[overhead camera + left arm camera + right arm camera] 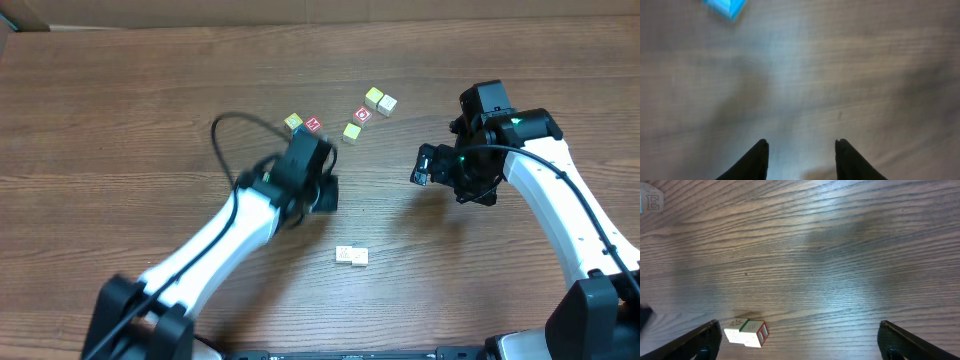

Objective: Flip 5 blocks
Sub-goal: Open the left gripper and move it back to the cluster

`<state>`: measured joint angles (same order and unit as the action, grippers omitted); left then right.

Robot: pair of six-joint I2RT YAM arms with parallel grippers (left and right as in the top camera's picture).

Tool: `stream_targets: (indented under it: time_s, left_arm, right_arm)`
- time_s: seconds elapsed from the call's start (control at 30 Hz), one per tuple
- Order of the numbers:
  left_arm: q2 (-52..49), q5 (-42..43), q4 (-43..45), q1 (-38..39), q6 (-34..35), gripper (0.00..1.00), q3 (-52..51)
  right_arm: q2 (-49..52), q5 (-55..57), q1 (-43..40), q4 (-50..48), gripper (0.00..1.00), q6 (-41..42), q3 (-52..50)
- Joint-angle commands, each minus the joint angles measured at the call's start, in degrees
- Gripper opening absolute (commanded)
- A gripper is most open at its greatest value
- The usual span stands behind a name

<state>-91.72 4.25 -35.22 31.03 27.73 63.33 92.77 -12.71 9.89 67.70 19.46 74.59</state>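
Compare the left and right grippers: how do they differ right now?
The left gripper has its jaws only partly apart; the right gripper has them spread wide. Ahead of the left gripper lies a blue block, far from its fingers; the right gripper has two pale blocks lying side by side close to one finger. Both are empty, over the wooden table.

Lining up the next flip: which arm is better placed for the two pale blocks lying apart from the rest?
Right, probably. The right gripper is wide open, with the pale blocks just ahead by one finger. The left gripper faces bare table and a blue block.
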Motion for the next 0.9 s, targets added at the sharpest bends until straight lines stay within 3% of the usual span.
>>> stream_targets:
  time_s: [0.0, 0.13, 0.23, 0.33, 0.63, 0.87]
  left_arm:
    - [-8.8, -0.4, -3.1, -1.5, -4.0, 0.44, 11.0]
    - [-17.8, -1.5, -8.8, -2.6, -6.5, 0.49, 21.8]
    - [-23.4, -6.4, -14.0, -3.7, -9.5, 0.60, 28.8]
    - [-28.2, -7.8, -18.1, -5.5, -15.9, 0.67, 34.8]
    - [-33.2, -6.7, -18.2, -10.5, -26.6, 0.68, 36.9]
    - [-35.6, -0.5, -18.3, -10.5, -32.7, 0.64, 36.9]
  right_arm:
    - [-0.4, -0.3, 0.0, -0.1, 1.00, -0.5, 0.8]
    - [-0.4, -0.3, 0.0, -0.1, 1.00, -0.5, 0.8]
    - [-0.4, -0.3, 0.0, 0.0, 1.00, -1.6, 0.8]
    - [-0.4, -0.3, 0.0, 0.2, 1.00, -1.9, 0.8]
    - [-0.4, -0.3, 0.0, 0.5, 1.00, -2.0, 0.8]
    - [-0.4, -0.3, 0.0, 0.5, 1.00, -2.0, 0.8]
